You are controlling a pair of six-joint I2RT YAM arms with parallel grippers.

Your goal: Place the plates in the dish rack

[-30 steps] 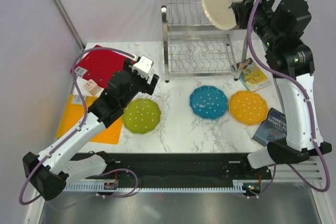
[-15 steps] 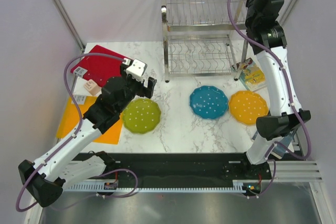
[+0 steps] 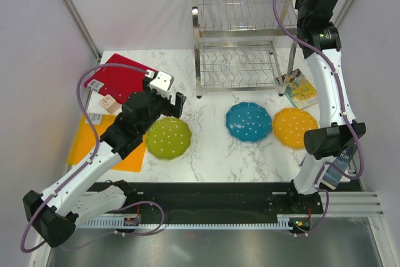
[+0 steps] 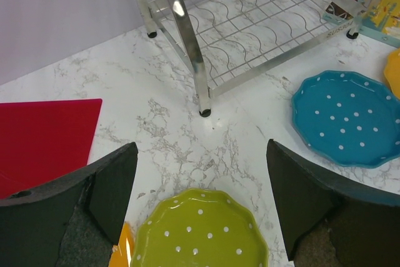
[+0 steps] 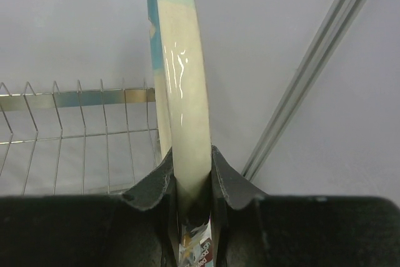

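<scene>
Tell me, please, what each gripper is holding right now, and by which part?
The right gripper holds the cream-and-light-blue plate by its rim, clamped between the jaws. The left gripper is open and holds nothing.

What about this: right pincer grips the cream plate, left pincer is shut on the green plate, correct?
No: the left wrist view shows the left pincer open, not closed on the green plate. The right pincer does grip the cream plate.

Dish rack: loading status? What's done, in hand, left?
Done: nothing; the dish rack shows no plate in either tier. In hand: the right gripper is shut on the cream-and-blue plate, edge-on by the upper tier. Left: the lime-green plate, blue plate and orange plate lie flat on the table; the left gripper hovers open by the lime-green one.
</scene>
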